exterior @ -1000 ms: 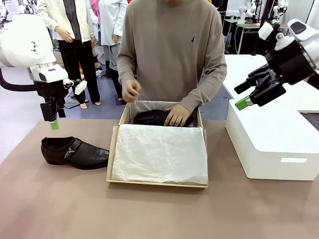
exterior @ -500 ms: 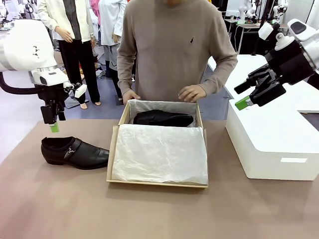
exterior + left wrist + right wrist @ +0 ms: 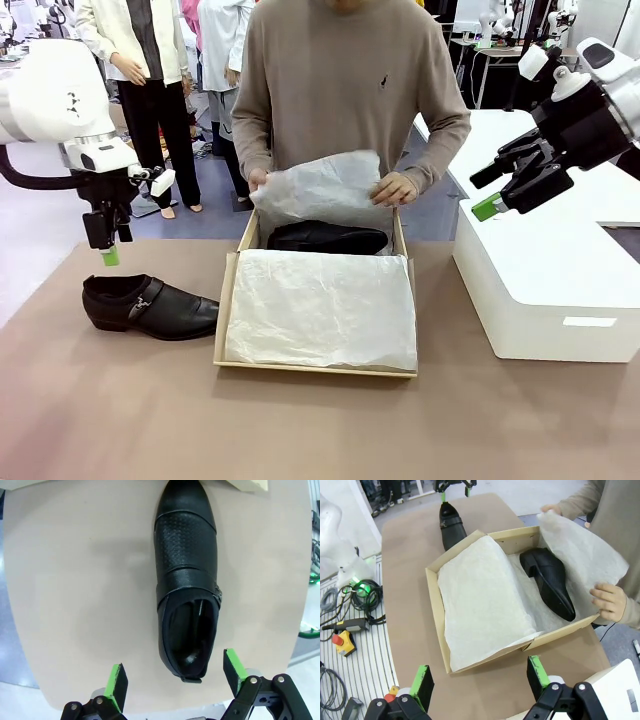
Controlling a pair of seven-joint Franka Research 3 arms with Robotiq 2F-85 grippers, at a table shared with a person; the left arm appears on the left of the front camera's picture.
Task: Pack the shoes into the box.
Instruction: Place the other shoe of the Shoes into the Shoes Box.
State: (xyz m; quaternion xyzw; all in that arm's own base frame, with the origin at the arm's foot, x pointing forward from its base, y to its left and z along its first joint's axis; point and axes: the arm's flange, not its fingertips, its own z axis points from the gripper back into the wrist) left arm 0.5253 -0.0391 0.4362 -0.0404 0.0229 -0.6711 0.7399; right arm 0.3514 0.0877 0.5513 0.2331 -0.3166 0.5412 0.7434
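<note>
Shoes are half packed, as I judge it: one shoe (image 3: 328, 237) already lies along the far end of the box (image 3: 310, 369), which sits open in the middle of the desk (image 3: 120, 420) with white tissue paper (image 3: 320, 305) spread over the nearer part of its floor; the person across from me holds a second sheet of tissue (image 3: 325, 185) up over that shoe with the hands (image 3: 395, 187), seemingly about to lay it down; the other shoe (image 3: 150, 305) is not yet in, standing on its sole on the desk just left of the box, its toe close against the box's left wall, though I cannot tell whether it touches; what is left, then, is to lift this shoe, carry it over the rim, set it on the paper beside its mate, and close the box; my left pincer (image 3: 108, 252) hangs directly above the heel end of that shoe, apart from it, jaws spread wide and holding nothing; through the left wrist camera the heel opening sits between the two green pads (image 3: 118, 675), so I reckon a straight descent would straddle the heel; my right pincer (image 3: 480, 195) hovers high over the white box (image 3: 540, 300) at the right, well apart from both shoes, likewise wide open and empty.
</note>
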